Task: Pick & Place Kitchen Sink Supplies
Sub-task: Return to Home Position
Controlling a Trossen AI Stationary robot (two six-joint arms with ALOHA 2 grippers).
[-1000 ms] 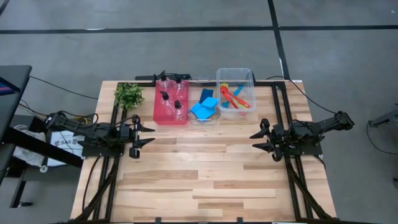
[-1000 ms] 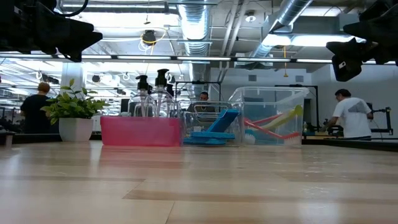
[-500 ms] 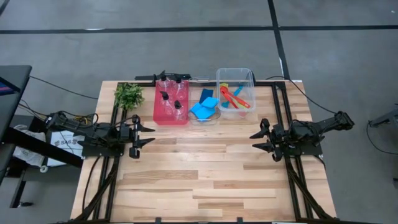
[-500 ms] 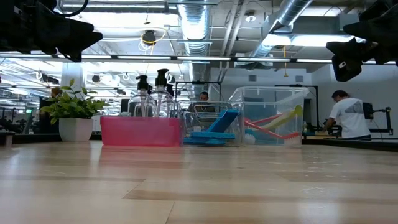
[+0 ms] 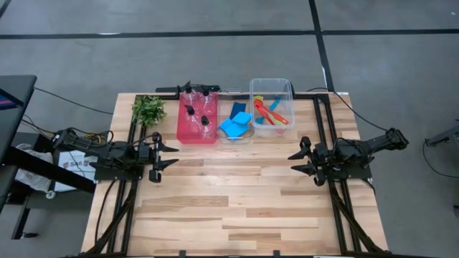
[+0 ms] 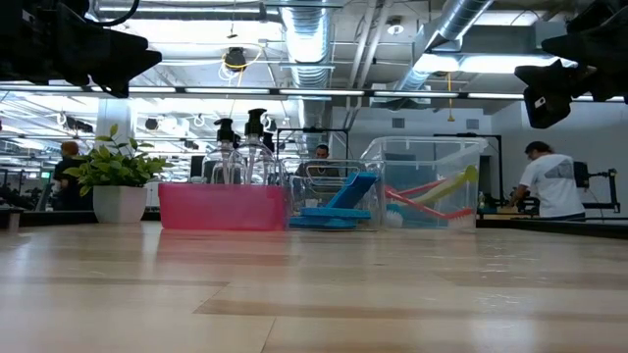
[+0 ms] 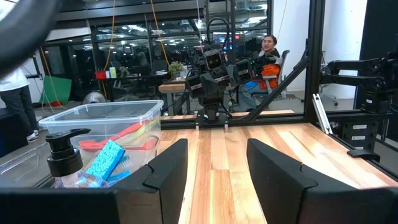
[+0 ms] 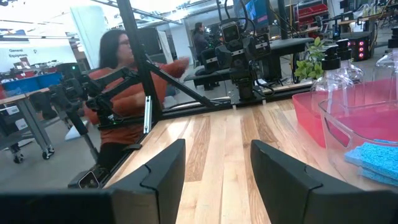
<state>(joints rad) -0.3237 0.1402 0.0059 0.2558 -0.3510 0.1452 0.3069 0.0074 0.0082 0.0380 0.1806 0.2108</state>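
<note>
Wood planks form the table (image 5: pixel 229 208) in the high view. The left gripper (image 5: pixel 172 156) sits by the table's left side, its fingers spread wide and holding nothing. The right gripper (image 5: pixel 294 163) faces it from the right side, equally wide and empty, and the two are well apart. Beyond both, along the far edge, stands a row of things. The plant (image 5: pixel 148 110) is nearest the left gripper. Next comes the pink bin (image 5: pixel 181 122) holding the pump bottles (image 5: pixel 203 107), then the small clear bin (image 5: pixel 224 137) with the blue sponges (image 5: pixel 231 127). The large clear bin (image 5: pixel 252 93), nearest the right gripper, holds the brushes (image 5: pixel 271 112).

In the low view the same row stands upright across the table. The plant (image 6: pixel 118 167) is followed by the pump bottles (image 6: pixel 257 147), which rise out of the pink bin (image 6: pixel 221 208). After them come the blue sponges (image 6: pixel 343 196), one of them leaning, and the brushes (image 6: pixel 432 191) lying slanted inside the large clear bin (image 6: pixel 461 147). Dark arm parts hang in both upper corners, well above the table. A person in a white shirt (image 6: pixel 549 186) stands in the room behind.

In the left wrist view the left gripper (image 7: pixel 217 168) shows its two fingers (image 7: pixel 168 168) wide apart over bare planks. A pump top and a blue sponge are near, off to one side of them, and the large clear bin (image 7: pixel 106 115) stands just beyond. The right arm (image 7: pixel 211 68) faces from far across the table.

In the right wrist view the right gripper (image 8: pixel 217 168) is likewise wide. The pink bin (image 8: pixel 311 106) and blue sponges (image 8: pixel 379 155) lie off to one side of it. A blurred person in orange (image 8: pixel 124 81) is past the table.
</note>
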